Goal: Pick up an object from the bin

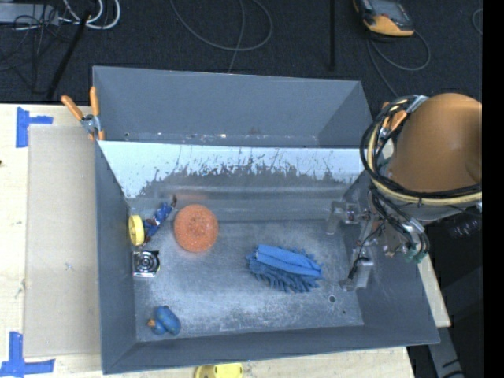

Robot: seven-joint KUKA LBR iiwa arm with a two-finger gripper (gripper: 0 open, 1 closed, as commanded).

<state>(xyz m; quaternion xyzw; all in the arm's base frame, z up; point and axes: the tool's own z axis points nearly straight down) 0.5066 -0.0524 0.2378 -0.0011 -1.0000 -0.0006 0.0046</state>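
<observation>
My gripper [350, 245] is low at the right side of the bin, close to the right wall. Its two fingers stand apart, one at the back [340, 211] and one toward the front [357, 276], open with nothing between them. A blue ridged, brush-like thing [285, 268] lies on the bin floor just left of the gripper, apart from the fingers. Further left an orange round disc [195, 227] lies flat.
Along the left wall lie a small yellow and blue thing [142, 225] and a little silver and black square thing [146, 263]. A small blue lump [164, 320] sits at the front left corner. The arm's orange cover and cables hang over the right rim.
</observation>
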